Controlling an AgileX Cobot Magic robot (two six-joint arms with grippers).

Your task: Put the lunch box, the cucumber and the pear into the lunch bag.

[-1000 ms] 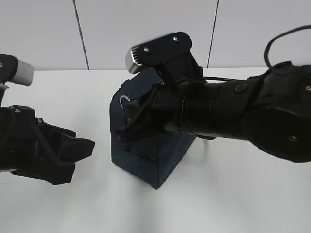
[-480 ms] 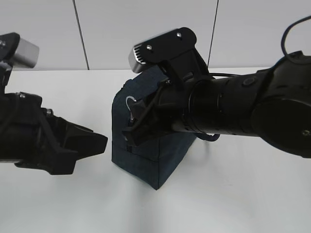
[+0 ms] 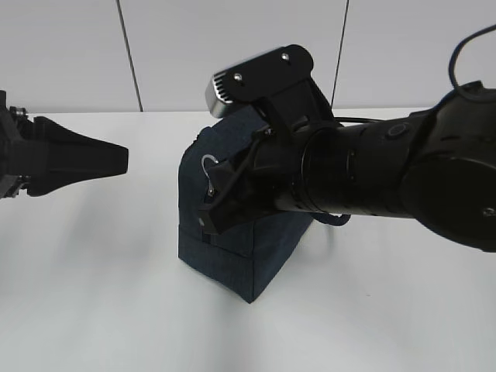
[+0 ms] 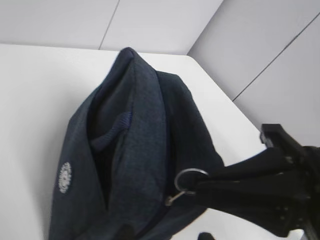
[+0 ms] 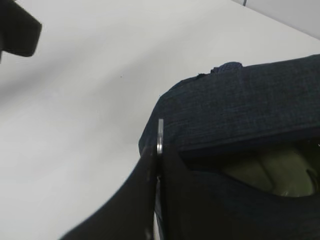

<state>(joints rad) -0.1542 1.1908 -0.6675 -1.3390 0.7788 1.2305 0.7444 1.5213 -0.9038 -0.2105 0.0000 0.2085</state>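
Observation:
The dark navy lunch bag (image 3: 232, 256) stands upright mid-table; it also shows in the left wrist view (image 4: 135, 150) and the right wrist view (image 5: 240, 105). My right gripper (image 3: 211, 177) is shut on the bag's metal ring pull (image 3: 207, 161), which sits edge-on between its fingers (image 5: 150, 190). Through the gap in the top I see a pale green surface (image 5: 272, 172) that looks like the lunch box lid. The cucumber and the pear are hidden. My left gripper (image 3: 116, 159) hangs left of the bag, apart from it, pointing at it. The ring (image 4: 190, 179) and the right fingers (image 4: 240, 192) show in the left wrist view.
The white table (image 3: 93, 310) stretches around the bag, with a grey panelled wall (image 3: 70, 46) behind. The bulky right arm (image 3: 403, 186) reaches across the bag's top and right side. The bag's padded loop handle (image 4: 112, 131) lies in a fold of the top.
My left gripper has risen and drawn back to the left, away from the bag. My right gripper has stayed on the ring pull, barely shifting.

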